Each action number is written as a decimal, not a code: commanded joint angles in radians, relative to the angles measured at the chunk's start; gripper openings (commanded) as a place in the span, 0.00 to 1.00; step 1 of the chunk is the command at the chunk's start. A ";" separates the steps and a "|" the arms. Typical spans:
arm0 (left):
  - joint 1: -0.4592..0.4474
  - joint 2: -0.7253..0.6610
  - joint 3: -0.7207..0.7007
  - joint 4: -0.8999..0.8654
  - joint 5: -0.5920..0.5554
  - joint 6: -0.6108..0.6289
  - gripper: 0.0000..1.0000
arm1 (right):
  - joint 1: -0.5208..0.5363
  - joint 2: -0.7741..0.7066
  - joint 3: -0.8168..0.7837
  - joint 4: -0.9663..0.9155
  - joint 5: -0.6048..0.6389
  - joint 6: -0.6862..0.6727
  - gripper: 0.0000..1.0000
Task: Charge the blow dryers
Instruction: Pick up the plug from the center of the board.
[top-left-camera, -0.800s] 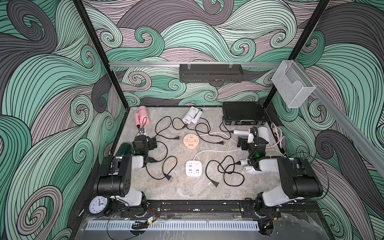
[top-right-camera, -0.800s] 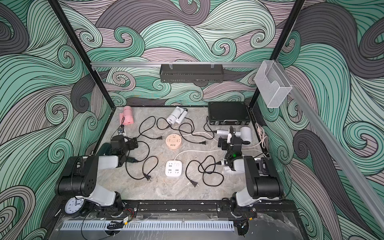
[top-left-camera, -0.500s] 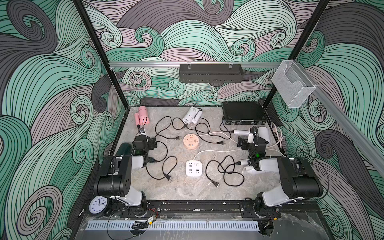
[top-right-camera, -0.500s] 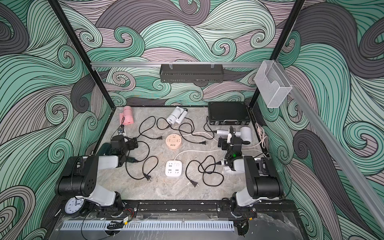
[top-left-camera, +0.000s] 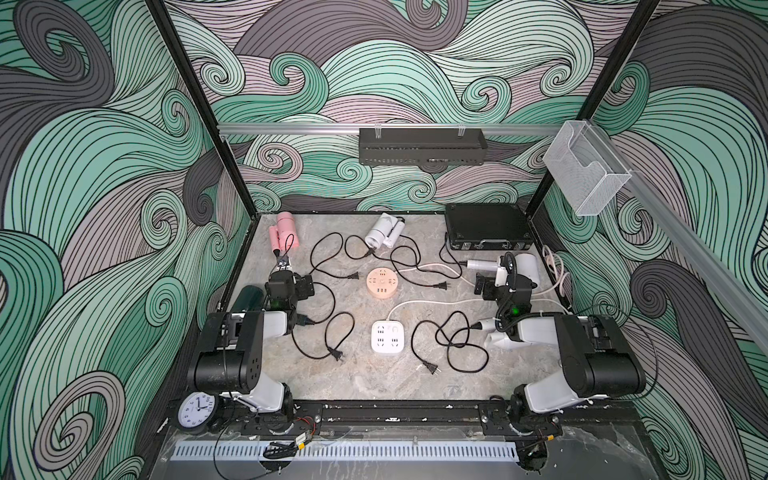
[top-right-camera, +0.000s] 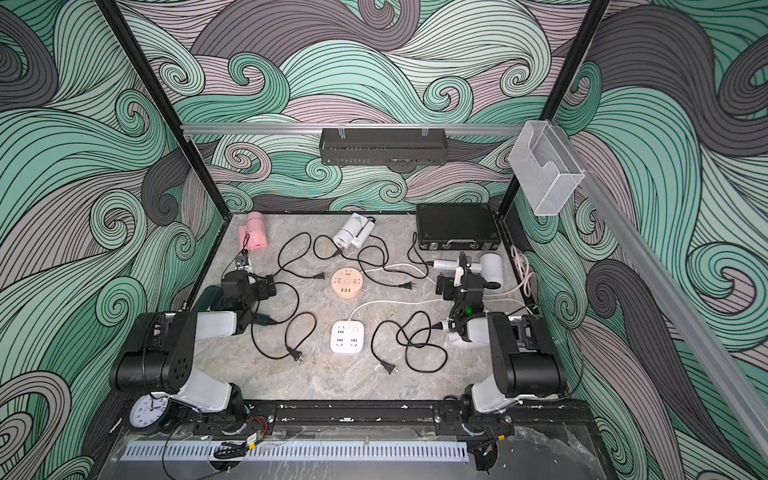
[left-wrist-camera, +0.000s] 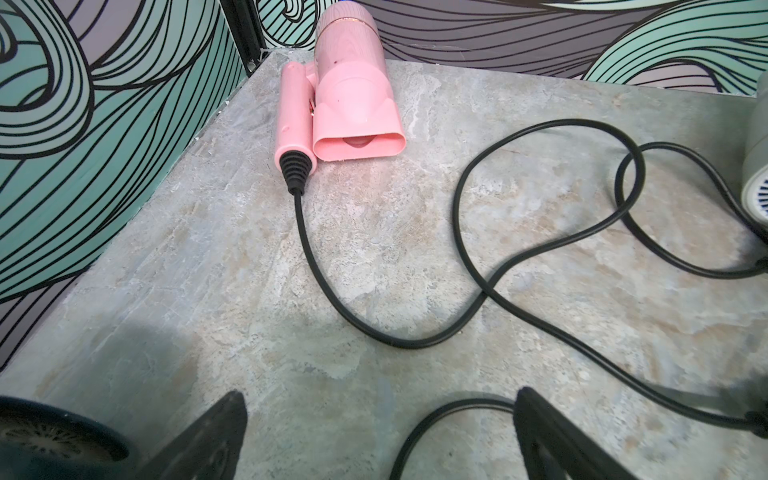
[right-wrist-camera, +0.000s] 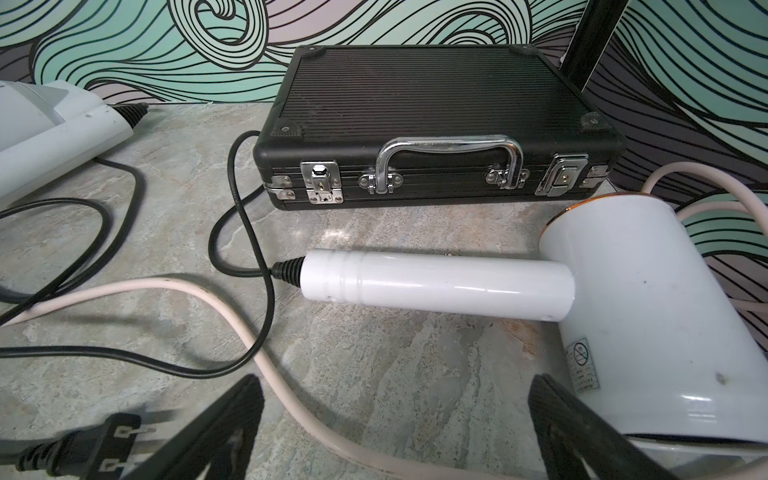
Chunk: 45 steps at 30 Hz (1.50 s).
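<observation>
both claws wide, empty. left gripper (left-wrist-camera: 378, 399) faces pink dryer (left-wrist-camera: 353, 91) at 11 o'clock on the table (top-left-camera: 365, 386); right gripper (right-wrist-camera: 397, 382) near white dryer (right-wrist-camera: 436, 282) at 3 o'clock. no plug seated. advise: pinch plug (right-wrist-camera: 95, 449) by its body, prongs square to peach hub (top-left-camera: 382, 282), cord slack

A black case (top-left-camera: 484, 224) sits far right on the counter (top-left-camera: 374, 374). A round peach socket hub (top-left-camera: 382, 282) lies mid-counter, with a square white socket block (top-left-camera: 387, 336) nearer. A clock (top-left-camera: 197, 412) stands near left.
</observation>
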 joint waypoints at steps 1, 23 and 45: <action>0.002 -0.012 0.021 0.015 0.013 0.006 0.99 | -0.002 -0.007 0.010 0.007 -0.004 -0.012 1.00; 0.002 -0.205 0.198 -0.407 -0.089 -0.071 0.98 | 0.000 -0.314 0.191 -0.480 0.018 0.046 0.99; -0.216 0.082 0.904 -1.333 0.416 -0.351 0.70 | 0.241 -0.188 0.641 -1.005 -0.160 0.153 0.82</action>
